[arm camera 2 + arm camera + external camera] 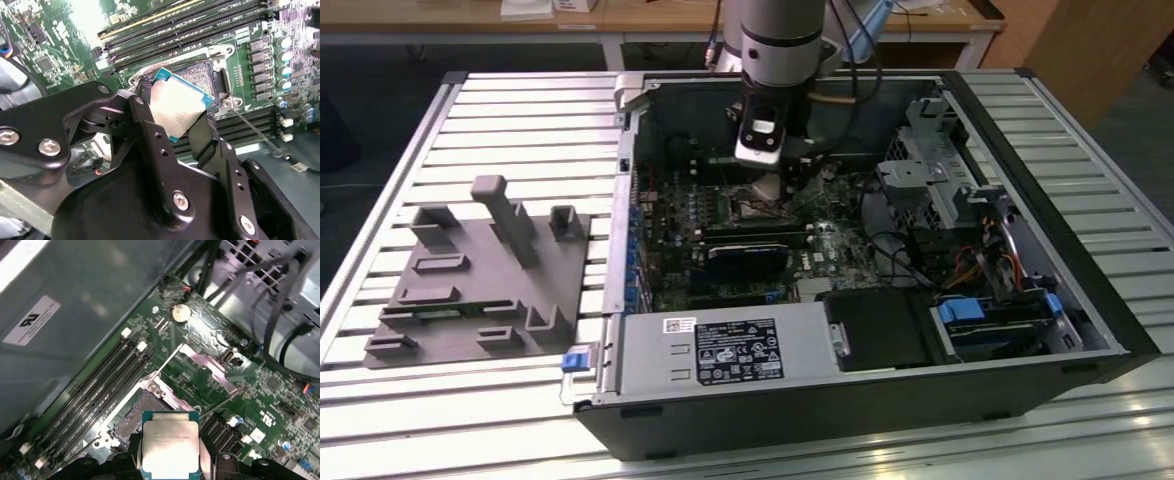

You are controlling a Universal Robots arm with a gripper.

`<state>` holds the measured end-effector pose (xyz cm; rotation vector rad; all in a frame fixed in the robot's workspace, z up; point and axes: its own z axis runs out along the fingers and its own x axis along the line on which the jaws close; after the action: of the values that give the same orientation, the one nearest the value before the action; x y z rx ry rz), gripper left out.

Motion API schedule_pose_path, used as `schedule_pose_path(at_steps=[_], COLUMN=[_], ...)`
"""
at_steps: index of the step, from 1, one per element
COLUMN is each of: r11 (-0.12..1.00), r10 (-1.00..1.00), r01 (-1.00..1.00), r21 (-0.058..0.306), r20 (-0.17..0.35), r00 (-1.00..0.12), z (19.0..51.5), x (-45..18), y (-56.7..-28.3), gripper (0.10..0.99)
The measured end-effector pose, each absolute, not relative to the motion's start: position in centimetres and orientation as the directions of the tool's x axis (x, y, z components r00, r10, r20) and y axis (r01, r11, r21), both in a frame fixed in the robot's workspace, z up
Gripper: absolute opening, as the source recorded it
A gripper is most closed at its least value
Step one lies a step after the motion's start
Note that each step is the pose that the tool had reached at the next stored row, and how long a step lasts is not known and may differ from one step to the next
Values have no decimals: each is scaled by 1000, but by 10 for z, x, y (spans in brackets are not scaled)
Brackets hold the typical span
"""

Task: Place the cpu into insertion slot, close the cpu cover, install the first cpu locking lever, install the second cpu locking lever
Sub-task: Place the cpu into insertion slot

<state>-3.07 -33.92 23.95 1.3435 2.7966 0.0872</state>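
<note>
Gripper (176, 107) clamped on 2 opposite edges of the cpu (170, 442) near the insertion slot (134, 414); I judge it light, stiff, slick, with fragile contacts.

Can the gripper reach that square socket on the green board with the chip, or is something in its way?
Probably yes. The gripper holds the chip close over the socket, which lies open with nothing across it.
</note>
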Motion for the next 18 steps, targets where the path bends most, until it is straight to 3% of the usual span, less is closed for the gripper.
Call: schedule_pose_path(at_steps=[18], r11=[410], r10=[912], r01=[910], r21=[64], r20=[-15], r00=[-410], z=[239], x=[-31], y=[-339], gripper=[541])
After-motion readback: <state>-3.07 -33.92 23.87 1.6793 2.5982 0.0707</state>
